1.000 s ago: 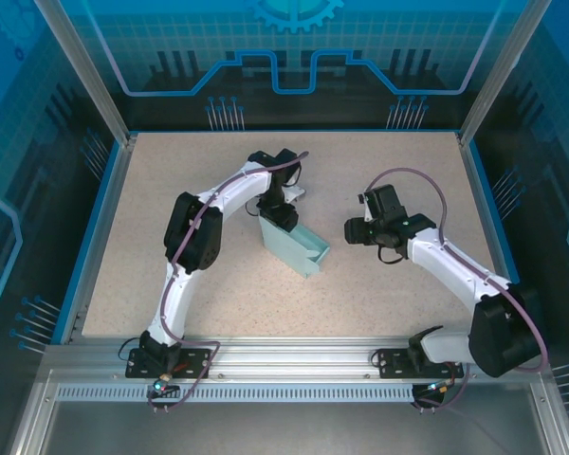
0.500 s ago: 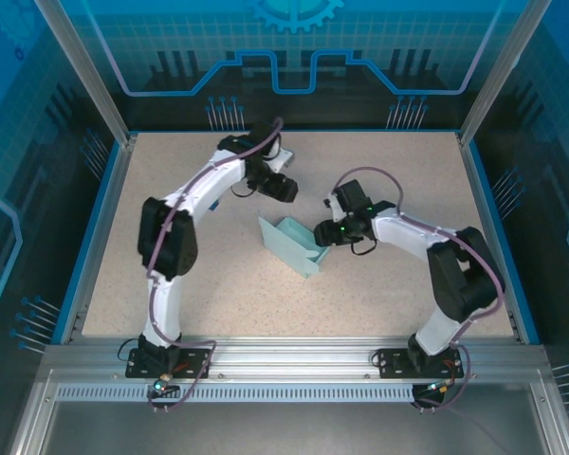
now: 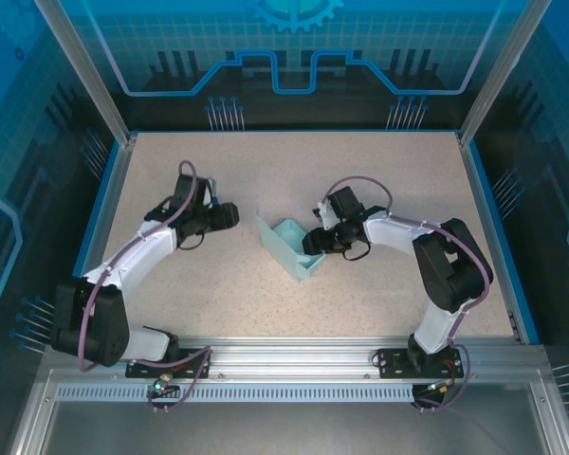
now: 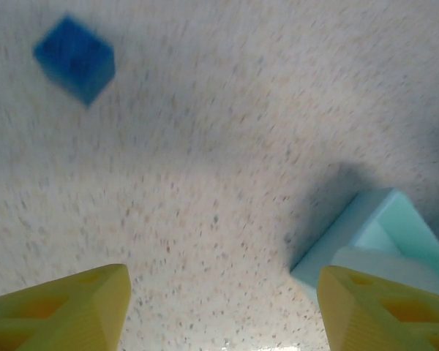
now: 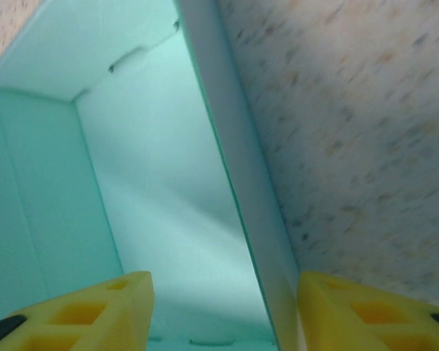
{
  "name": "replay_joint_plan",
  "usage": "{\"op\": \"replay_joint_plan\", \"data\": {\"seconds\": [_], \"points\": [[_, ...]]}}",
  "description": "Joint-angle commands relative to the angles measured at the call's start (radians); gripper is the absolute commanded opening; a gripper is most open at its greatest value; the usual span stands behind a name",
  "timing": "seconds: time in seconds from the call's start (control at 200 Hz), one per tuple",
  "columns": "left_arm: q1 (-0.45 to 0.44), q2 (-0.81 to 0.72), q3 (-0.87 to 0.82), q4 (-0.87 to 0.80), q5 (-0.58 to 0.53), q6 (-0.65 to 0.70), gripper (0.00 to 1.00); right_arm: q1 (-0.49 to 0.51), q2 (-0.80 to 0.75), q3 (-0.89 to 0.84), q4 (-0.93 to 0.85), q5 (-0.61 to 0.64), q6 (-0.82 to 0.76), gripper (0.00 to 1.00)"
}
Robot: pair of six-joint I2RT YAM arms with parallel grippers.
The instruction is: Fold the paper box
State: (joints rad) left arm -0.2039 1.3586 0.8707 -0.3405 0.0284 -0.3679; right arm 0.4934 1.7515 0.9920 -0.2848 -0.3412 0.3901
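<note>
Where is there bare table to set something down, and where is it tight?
Bare: the far strip of the table behind both arms, widest at the far right corner, and the near band between the paper box and the front rail. Crowded: the centre, where the right arm's jaws straddle a box wall and the left arm reaches close.

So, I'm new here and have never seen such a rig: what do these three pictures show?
Two white robot arms are bolted at the near edge of a table. The wide picture comes from a fixed camera overhead; the other two from a camera on each wrist, yellow fingers at the bottom. A half-folded pale blue paper box lies mid-table. The right end effector stands open with one box wall between its fingers. The left end effector is open, apart from the box, holding nothing. A small dark blue cube lies in its view.
</note>
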Motion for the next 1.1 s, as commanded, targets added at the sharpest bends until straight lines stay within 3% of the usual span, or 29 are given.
{"op": "replay_joint_plan", "data": {"seconds": [0.0,0.27,0.56,0.84,0.995,1.096], "points": [[-0.004,-0.034,-0.117,0.094,0.050,-0.111,0.66,0.058,-0.032,-0.019,0.063,-0.096,0.053,0.55],[-0.065,0.040,-0.218,0.212,0.160,-0.166,0.57,0.075,-0.071,-0.042,0.107,-0.080,0.078,0.56],[-0.157,0.229,-0.106,0.295,0.191,-0.190,0.52,-0.023,-0.157,-0.106,0.075,-0.027,0.071,0.57],[-0.239,0.465,0.168,0.272,0.220,-0.179,0.52,-0.146,-0.326,-0.255,0.003,0.038,0.076,0.56],[-0.262,0.605,0.395,0.213,0.248,-0.158,0.52,-0.134,-0.429,-0.350,0.002,0.011,0.090,0.54],[-0.256,0.636,0.508,0.146,0.205,-0.107,0.53,-0.074,-0.478,-0.410,0.056,0.006,0.130,0.54]]}}
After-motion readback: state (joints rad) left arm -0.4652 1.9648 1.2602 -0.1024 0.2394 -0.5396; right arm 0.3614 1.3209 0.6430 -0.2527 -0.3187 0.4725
